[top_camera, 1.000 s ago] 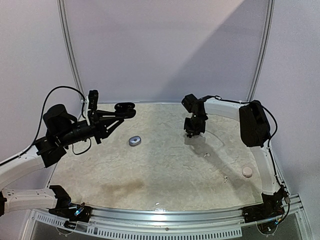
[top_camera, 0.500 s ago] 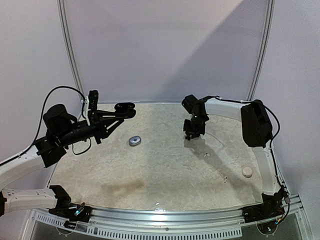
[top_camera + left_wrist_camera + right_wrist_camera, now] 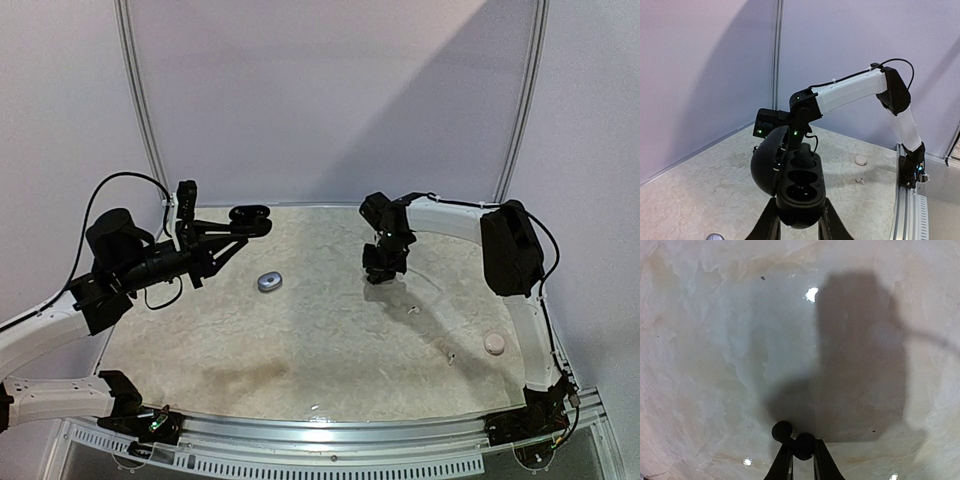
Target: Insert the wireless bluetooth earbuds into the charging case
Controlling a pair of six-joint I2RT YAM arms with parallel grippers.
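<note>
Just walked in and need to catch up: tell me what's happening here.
The left hand holds a black charging case up off the table, lid open. The right hand pinches a black earbud above the table, apart from that case. A grey case and a white case lie on the table.

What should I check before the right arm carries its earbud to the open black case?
1. Left gripper shut on black case: ok.
2. Lid open, a socket showing empty: ok.
3. Right gripper shut on earbud: ok.
4. Earbud turned to suit the socket: cannot tell.
5. Earbud over the case: not ok, it is well apart from the case in the top view.
</note>
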